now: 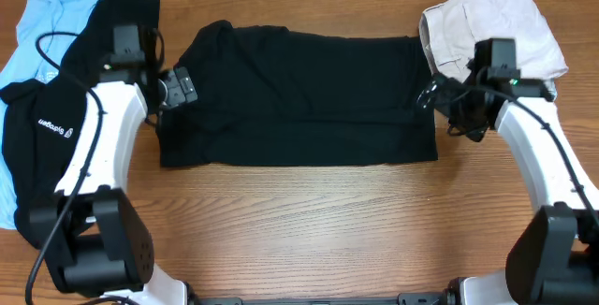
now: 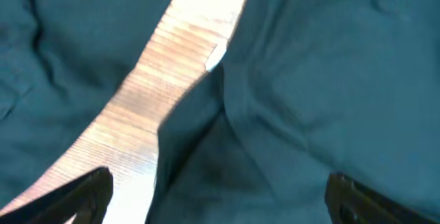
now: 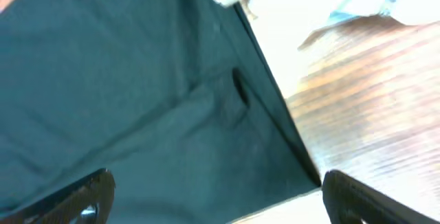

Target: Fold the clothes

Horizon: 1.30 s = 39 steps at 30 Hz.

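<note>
Jaws gaping wide and empty, left gripper (image 1: 180, 87) and right gripper (image 1: 429, 94) flank the folded plain black T-shirt (image 1: 299, 99) between them.

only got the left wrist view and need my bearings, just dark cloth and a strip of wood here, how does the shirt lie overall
observer: Overhead, the plain black short-sleeved T-shirt lies flat as a wide rectangle in the middle of the wooden table.
operator: wheres the other arm
observer: The right gripper sits open at the shirt's right edge.
operator: anything else close by
observer: A crumpled off-white fabric garment lies against the shirt's far right corner.
</note>
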Tool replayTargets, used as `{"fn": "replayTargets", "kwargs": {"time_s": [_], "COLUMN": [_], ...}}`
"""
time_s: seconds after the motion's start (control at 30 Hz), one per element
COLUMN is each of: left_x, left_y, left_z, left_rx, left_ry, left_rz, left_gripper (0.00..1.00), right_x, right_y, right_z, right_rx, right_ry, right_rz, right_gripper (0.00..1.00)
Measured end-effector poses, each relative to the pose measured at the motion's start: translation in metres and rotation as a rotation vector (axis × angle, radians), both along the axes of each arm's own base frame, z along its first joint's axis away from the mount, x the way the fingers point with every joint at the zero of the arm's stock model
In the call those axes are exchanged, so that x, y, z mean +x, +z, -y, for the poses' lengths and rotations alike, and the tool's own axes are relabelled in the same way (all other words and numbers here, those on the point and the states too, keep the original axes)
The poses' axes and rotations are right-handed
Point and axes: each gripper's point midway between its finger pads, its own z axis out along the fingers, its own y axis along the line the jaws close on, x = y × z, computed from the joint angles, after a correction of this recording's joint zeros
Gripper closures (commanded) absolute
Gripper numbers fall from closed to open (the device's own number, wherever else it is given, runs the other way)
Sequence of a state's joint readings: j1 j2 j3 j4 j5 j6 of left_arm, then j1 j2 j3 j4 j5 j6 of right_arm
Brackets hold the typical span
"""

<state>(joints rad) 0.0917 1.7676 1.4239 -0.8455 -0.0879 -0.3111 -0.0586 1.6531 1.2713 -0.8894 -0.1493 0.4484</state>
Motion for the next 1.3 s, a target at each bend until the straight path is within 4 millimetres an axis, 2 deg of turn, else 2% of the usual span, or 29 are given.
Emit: {"fn": "replayTargets", "kwargs": {"time_s": [0.07, 0.13, 0.2, 0.3, 0.4, 0.63, 0.73, 0.83, 0.93, 1.03, 1.2, 1.3], "left_x": [-0.010, -0.031, -0.042, -0.067, -0.082, -0.087, -0.085, -0.085, -0.088, -0.093, -0.095, -0.100], "left_y": [0.011, 0.008, -0.003, -0.033, -0.059, -0.093, -0.100, -0.105, -0.111, -0.113, -0.111, -0.110], "left_z": [0.004, 0.008, 0.010, 0.013, 0.015, 0.014, 0.010, 0.004, -0.002, -0.008, -0.021, -0.035], "left_rx": [-0.018, -0.040, -0.049, -0.064, -0.071, -0.061, -0.033, 0.001, 0.036, 0.068, 0.129, 0.150], "left_ry": [-0.006, -0.010, -0.010, -0.009, -0.010, -0.015, -0.010, -0.007, 0.002, 0.008, 0.032, 0.069], "left_rz": [-0.028, -0.102, -0.148, -0.236, -0.274, -0.243, -0.220, -0.206, -0.204, -0.217, -0.225, -0.237], "left_gripper": [0.00, 0.00, 0.01, 0.04, 0.15, 0.22, 0.37, 0.43, 0.60, 0.94, 0.96, 0.96], "right_x": [-0.007, -0.024, -0.033, -0.043, -0.054, -0.062, -0.058, -0.055, -0.057, -0.061, -0.058, -0.057], "right_y": [0.009, 0.009, 0.005, -0.003, -0.015, -0.032, -0.034, -0.037, -0.042, -0.047, -0.052, -0.062], "right_z": [-0.001, -0.001, -0.002, -0.003, -0.003, -0.004, -0.004, -0.003, -0.003, -0.004, -0.008, -0.017], "right_rx": [0.001, 0.004, 0.006, 0.009, 0.010, 0.011, 0.010, 0.009, 0.009, 0.010, 0.008, 0.004], "right_ry": [0.003, 0.004, 0.004, 0.005, 0.007, 0.008, 0.008, 0.008, 0.008, 0.008, 0.021, 0.049], "right_rz": [-0.025, -0.086, -0.125, -0.164, -0.205, -0.225, -0.204, -0.190, -0.195, -0.207, -0.185, -0.164], "right_gripper": [0.00, 0.04, 0.07, 0.13, 0.24, 0.27, 0.27, 0.27, 0.28, 0.30, 0.31, 0.33]}}
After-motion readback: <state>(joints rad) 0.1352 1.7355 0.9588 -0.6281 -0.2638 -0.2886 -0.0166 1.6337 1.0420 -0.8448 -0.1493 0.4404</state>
